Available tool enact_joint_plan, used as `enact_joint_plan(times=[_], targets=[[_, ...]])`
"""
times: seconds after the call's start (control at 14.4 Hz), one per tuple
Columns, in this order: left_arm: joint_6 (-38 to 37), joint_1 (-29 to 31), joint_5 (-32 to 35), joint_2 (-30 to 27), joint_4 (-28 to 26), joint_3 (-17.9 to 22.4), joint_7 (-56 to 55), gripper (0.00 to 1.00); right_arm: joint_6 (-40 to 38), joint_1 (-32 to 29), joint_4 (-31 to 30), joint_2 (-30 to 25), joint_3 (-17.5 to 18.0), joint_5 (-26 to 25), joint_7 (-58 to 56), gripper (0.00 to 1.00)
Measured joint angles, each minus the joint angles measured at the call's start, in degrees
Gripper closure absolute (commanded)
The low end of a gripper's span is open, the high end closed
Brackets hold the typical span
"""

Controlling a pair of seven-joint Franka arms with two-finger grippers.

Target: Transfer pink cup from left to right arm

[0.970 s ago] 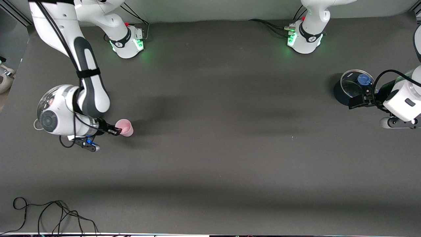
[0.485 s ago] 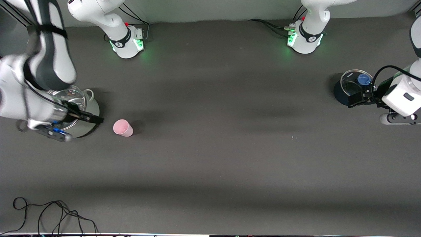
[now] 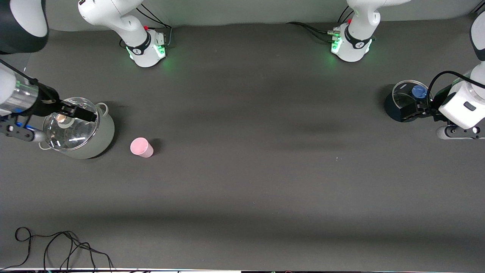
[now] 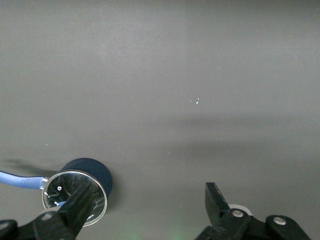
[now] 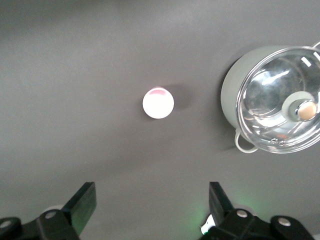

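Dark table (image 3: pixel 242 182), pink cup (image 3: pixel 141 147) standing free, both grippers spread

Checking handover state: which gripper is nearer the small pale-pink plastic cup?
Right. The right gripper hovers open over the lidded grey pot beside the pink cup; the left gripper, open, is above the dark-blue saucepan.

Lidded pot (image 3: pixel 81 131) just beside pink cup (image 3: pixel 141 147)

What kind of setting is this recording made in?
Most likely a robotics lab bench, not a home kitchen. Two fixed arm bases and stand on a dark table, loose cables lie at its edge, and the only props are a pink cup and two lidded pots.
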Motion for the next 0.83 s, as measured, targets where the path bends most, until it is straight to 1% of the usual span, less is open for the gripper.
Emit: enact_joint_plan(times=[0.21, 0.28, 0.55, 0.83], targets=[[0.68, -0.15, -0.13, 0.00, -0.01, 0.15, 0.00, 0.00, 0.00, -0.48, 1.65, -0.04, -1.10, -0.04, -0.07, 0.00], [0.81, -0.78, -0.17, 0.01, -0.02, 0.87, 0.00, 0.00, 0.00, -0.58, 1.75, -0.05, -1.30, -0.12, -0.44, 0.00], [0.95, -7.92, -0.34, 0.01, -0.02, 8.15, 0.05, 0.00, 0.04, -0.73, 1.76, -0.04, -1.36, -2.90, -7.46, 0.00], [0.97, -11.47, -0.37, 0.01, -0.02, 11.08, 0.06, 0.00, 0.38, -0.75, 1.76, -0.04, -1.41, -3.21, -12.16, 0.00]])
